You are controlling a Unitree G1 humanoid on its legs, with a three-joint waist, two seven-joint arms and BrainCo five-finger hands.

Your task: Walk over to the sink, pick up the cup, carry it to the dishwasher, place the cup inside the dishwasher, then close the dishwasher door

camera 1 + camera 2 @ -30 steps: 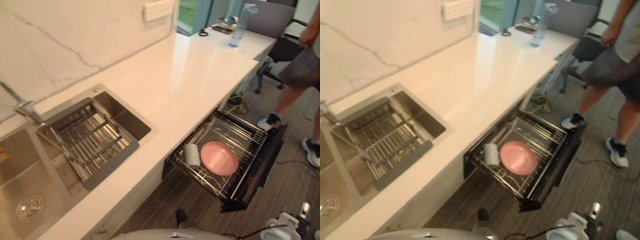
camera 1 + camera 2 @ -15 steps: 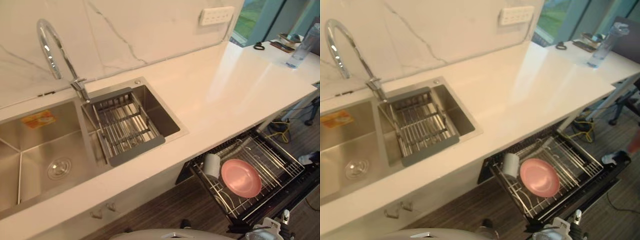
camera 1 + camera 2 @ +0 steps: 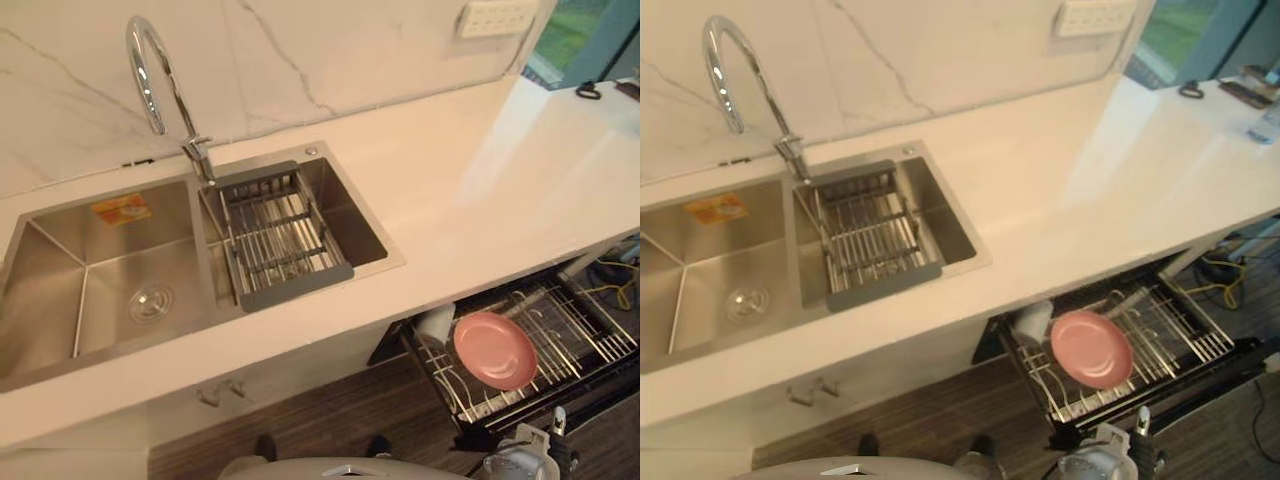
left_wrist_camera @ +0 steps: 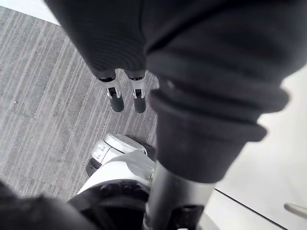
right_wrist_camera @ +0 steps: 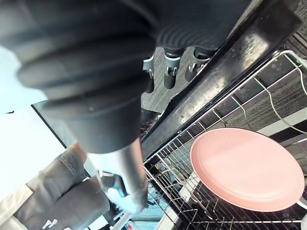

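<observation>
My left robot hand (image 4: 116, 100) and right robot hand (image 5: 168, 79) hang relaxed, empty; white cylindrical cup (image 3: 436, 322) beside round pink plate (image 3: 495, 350).

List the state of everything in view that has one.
dishwasher rack, pulled out.
pink plate, lying in the rack.
cup, in the rack beside the plate.
sink, left basin empty.
drain basket, in the right basin, empty.
left hand, open, empty.
right hand, open, empty.

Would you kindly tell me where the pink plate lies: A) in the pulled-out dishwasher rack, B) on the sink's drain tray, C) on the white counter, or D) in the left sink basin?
A: the pink plate lies on the pulled-out wire rack, beside the white cup, below the counter.
</observation>
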